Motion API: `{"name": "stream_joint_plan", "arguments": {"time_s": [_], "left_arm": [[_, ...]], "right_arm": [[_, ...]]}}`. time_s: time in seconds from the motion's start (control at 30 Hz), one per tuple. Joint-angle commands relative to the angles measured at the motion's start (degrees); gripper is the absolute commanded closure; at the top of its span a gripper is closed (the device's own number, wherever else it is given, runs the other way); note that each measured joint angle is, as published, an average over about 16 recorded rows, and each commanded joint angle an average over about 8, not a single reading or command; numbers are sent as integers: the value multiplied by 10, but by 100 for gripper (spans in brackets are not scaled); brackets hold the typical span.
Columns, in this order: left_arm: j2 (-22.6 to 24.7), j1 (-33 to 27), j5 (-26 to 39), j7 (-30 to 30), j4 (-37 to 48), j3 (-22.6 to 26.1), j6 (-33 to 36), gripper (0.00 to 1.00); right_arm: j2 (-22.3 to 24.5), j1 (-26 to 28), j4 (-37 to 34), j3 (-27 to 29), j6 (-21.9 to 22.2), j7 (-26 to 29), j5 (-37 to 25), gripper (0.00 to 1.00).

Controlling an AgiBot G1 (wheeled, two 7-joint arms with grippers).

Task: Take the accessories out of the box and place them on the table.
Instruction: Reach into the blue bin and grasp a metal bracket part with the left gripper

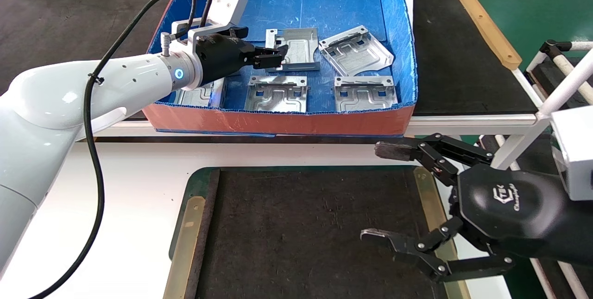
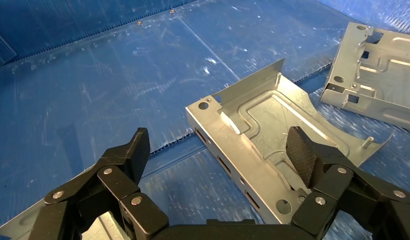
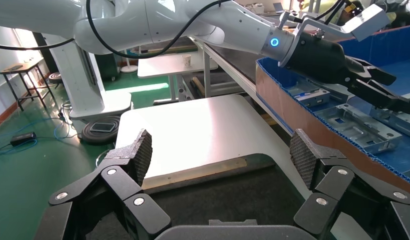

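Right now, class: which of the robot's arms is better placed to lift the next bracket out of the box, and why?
Left. Its open end effector straddles a bracket inside the box. The right end effector hangs open over the table, outside the box.

The silver sheet-metal brackets (image 1: 293, 48) are gleaming with a smooth, embossed finish against the scuffed, glossy blue corrugated-plastic box (image 1: 398, 34), while the table (image 1: 139, 187) is showing glossy white around its matt, felt-like dark mat (image 1: 305, 234) and brass-coloured strips (image 1: 184, 243).
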Motion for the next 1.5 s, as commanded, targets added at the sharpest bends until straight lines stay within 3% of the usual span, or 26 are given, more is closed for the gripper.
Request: {"name": "stream_joint_plan", "arguments": {"time_s": [0.03,0.13,0.2,1.5], "left_arm": [[0,0,0,0,0,0,1,56],[-1,0,-1,1,-1,0,3,92],[-1,0,-1,1,-1,0,4,100],[-3,1,-4,2,-3,-1,9,100]], "right_arm": [[0,0,0,0,0,0,0,100],[0,0,0,0,0,0,0,100],[0,0,0,0,0,0,0,100],[0,0,0,0,0,0,0,100]]}}
